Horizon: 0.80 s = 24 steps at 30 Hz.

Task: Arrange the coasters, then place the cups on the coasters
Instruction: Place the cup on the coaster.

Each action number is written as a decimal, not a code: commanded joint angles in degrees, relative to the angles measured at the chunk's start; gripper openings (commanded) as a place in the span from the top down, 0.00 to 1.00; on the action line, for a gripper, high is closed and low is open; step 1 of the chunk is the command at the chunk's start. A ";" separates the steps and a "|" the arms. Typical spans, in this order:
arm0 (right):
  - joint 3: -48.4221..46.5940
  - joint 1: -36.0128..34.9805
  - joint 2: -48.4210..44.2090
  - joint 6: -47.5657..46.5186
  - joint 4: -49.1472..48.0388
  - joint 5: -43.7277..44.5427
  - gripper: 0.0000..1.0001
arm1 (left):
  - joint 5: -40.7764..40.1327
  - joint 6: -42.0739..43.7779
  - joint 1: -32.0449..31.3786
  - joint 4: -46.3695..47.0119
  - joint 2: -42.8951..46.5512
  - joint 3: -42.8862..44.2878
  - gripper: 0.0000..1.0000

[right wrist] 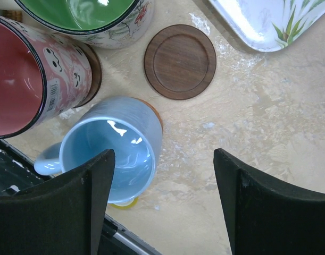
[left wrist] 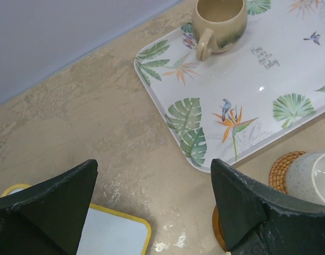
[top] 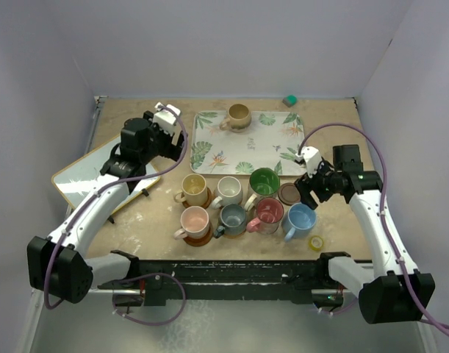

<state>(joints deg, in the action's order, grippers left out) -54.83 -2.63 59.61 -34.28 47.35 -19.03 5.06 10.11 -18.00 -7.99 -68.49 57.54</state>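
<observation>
Upright blue cup (right wrist: 111, 154) pointed its handle toward the near tabletop (right wrist: 268, 106) edge.
Above it the right fingers (right wrist: 268, 212) spread empty; the left fingers (left wrist: 45, 212) gaped empty too.

You have eight mugs: one tan mug (top: 239, 115) at 12 o'clock on the tray, plus seven clustered at centre, namely one yellow mug (top: 195, 189), white mug (top: 228, 190), green mug (top: 264, 181), pink mug (top: 195, 220), grey mug (top: 232, 218), dark red mug (top: 269, 211) and blue mug (top: 300, 218). You can count one bare dark wooden coaster (top: 289, 193) at 3 o'clock of the green mug. Further coasters (right wrist: 96, 71) show only as rims under mugs, too hidden to total. Count also one leaf-print tray (top: 209, 151), one yellow tape roll (top: 316, 243), one yellow-rimmed whiteboard (top: 88, 176) and one small teal block (top: 289, 100).
</observation>
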 commanded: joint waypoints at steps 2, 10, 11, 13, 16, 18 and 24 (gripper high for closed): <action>-2.04 -0.27 -0.45 3.65 1.56 -1.18 0.23 | 3.00 -0.38 0.41 4.09 -2.57 4.39 0.16; -2.05 -0.27 -0.72 5.67 -0.35 0.69 0.24 | 6.63 -3.54 0.38 5.17 -9.11 9.07 0.16; -2.05 -0.27 -0.81 6.48 -1.05 0.97 0.24 | 7.01 -4.08 0.39 5.23 -10.38 9.99 0.16; -2.08 -0.27 -0.80 7.67 -1.86 0.76 0.24 | 7.96 -4.91 0.39 5.50 -12.87 11.99 0.16; -4.21 -0.27 -0.66 9.42 -2.59 0.68 0.25 | 9.40 -6.09 0.34 5.91 -17.70 15.89 0.16; -4.77 -0.27 -0.64 10.92 -3.42 0.55 0.25 | 10.66 -7.12 0.40 6.06 -20.96 18.48 0.16; -4.82 -0.27 -0.72 14.55 -6.00 0.22 0.26 | 12.66 -10.29 -0.59 4.65 -33.28 28.84 0.16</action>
<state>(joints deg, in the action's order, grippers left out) -57.52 -2.63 59.59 -23.57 44.01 -18.72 15.05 3.11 -18.04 -4.86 -95.72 78.85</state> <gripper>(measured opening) 0.746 0.842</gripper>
